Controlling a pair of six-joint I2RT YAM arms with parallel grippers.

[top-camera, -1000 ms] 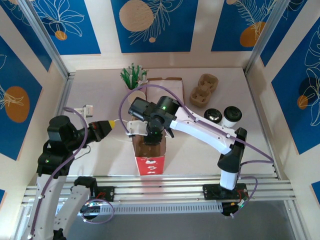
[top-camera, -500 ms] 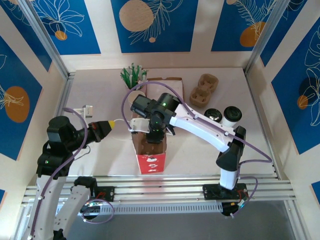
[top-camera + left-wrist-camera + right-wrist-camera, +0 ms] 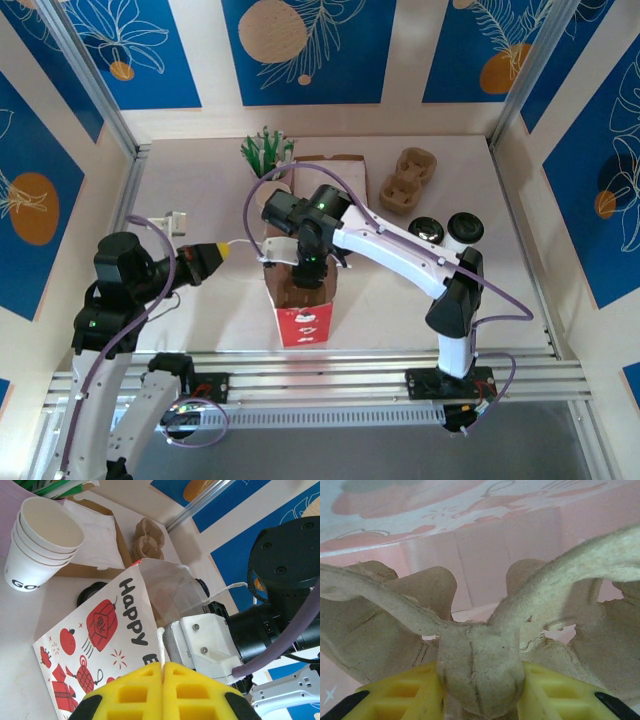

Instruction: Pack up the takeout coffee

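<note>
Takeout coffee cups [image 3: 445, 230] are sitting side by side on the right part of the table [image 3: 200, 180], just behind your right arm and well apart from the red-and-white paper bag [image 3: 303, 322]. The bag is standing upright near the front rail with its mouth open.

Your right gripper [image 3: 481, 680] is reaching down into the bag, and its yellow fingers are pinching the centre ridge of a brown moulded cup carrier [image 3: 395, 605], which is hanging inside the bag's walls.

Your left gripper [image 3: 162, 680] is closing fully on the bag's white string handle [image 3: 160, 642], pulling it off to the left side.

A second carrier [image 3: 408, 180] is lying at the back right, and a stack of lidless white cups [image 3: 42, 545] is standing behind the bag.
</note>
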